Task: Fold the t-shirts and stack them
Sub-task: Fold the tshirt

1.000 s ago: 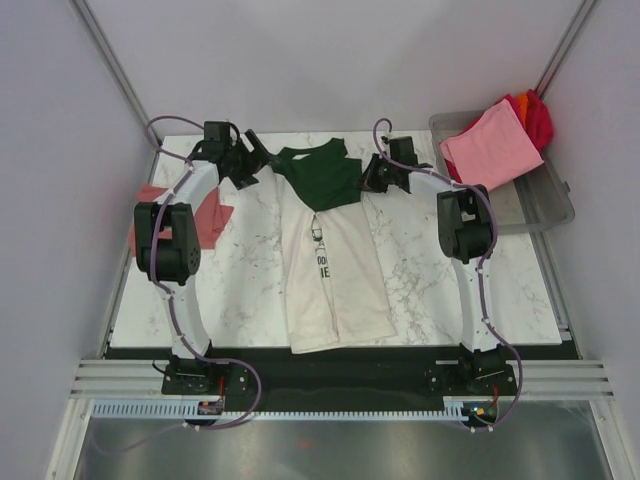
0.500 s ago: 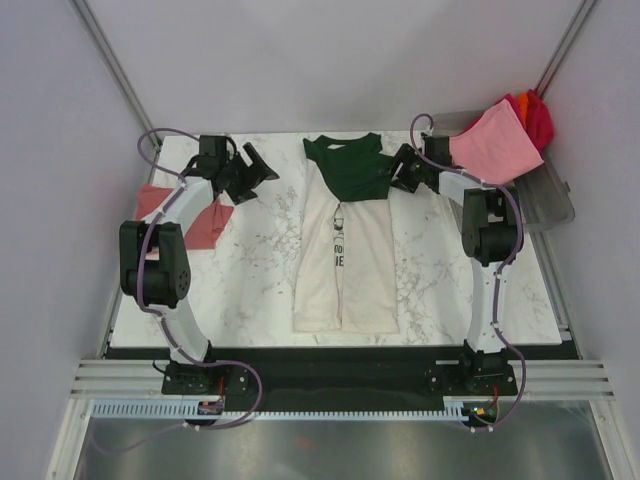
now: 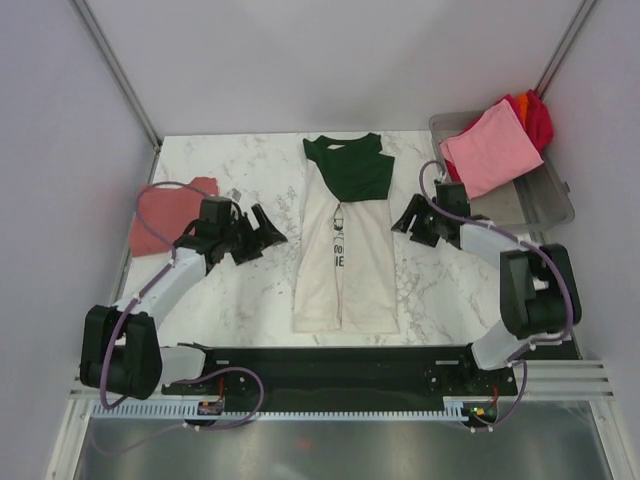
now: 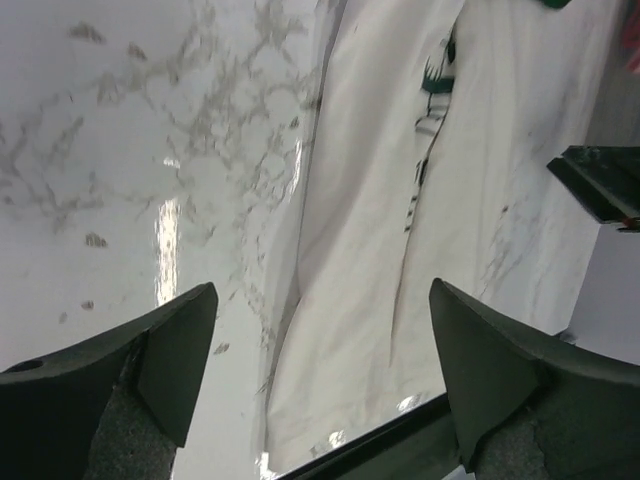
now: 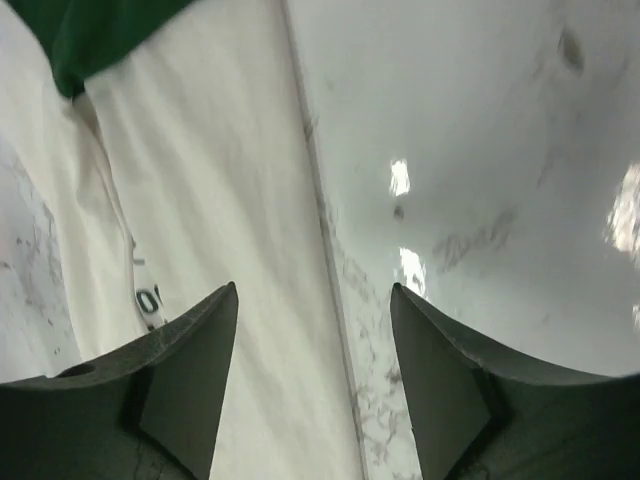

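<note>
A cream-white t-shirt [image 3: 347,270] lies folded into a long strip down the middle of the marble table [image 3: 240,170]. Its far end is its dark green shoulder part. A brick-red t-shirt [image 3: 165,213] lies at the left edge. My left gripper [image 3: 275,228] hovers open just left of the cream strip, holding nothing. My right gripper [image 3: 402,218] hovers open just right of it, also holding nothing. The left wrist view shows the cream t-shirt [image 4: 400,200] beyond the open left gripper [image 4: 320,345]. In the right wrist view the cream t-shirt's [image 5: 220,230] edge runs between the fingers of the right gripper [image 5: 313,345], with its green shoulder part [image 5: 100,30] at top left.
A clear plastic bin [image 3: 535,205] stands at the back right, with pink cloth [image 3: 490,148] and red cloth [image 3: 535,115] piled in it. The table's dark front rail [image 3: 330,358] runs just below the cream t-shirt's hem.
Both arms pulled back from the far end to the table's middle. The right gripper opened and left the cream t-shirt's green shoulder part, which now lies flat and squared on the table.
</note>
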You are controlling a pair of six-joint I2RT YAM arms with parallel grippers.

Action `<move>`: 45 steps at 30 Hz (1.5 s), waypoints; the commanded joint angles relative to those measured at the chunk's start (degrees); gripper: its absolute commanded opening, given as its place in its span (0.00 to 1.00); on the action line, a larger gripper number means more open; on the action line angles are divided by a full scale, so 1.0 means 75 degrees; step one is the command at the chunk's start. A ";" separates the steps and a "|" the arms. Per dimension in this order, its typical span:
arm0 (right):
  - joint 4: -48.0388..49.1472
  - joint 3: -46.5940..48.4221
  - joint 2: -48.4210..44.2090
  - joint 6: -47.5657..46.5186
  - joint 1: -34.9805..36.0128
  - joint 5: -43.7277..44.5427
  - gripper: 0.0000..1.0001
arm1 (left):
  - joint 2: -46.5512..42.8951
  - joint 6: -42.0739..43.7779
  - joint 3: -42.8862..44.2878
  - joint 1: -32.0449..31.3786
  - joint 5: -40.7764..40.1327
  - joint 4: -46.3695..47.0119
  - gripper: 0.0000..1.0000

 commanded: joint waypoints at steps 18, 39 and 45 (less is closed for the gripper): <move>-0.3650 -0.4245 -0.6509 0.1109 0.2388 0.0979 0.59 | -0.1364 -0.1013 -0.2537 -0.3626 -0.0554 -0.0239 0.78; -0.2701 -0.5020 -0.6254 0.1344 0.2646 -0.0146 0.54 | -0.1399 -0.1388 -0.3335 -0.3838 -0.0167 0.0722 0.63; -0.2338 -0.5031 -0.5784 0.1367 0.2880 -0.0147 0.50 | -0.1341 -0.1377 -0.3346 -0.3838 -0.0179 0.0722 0.61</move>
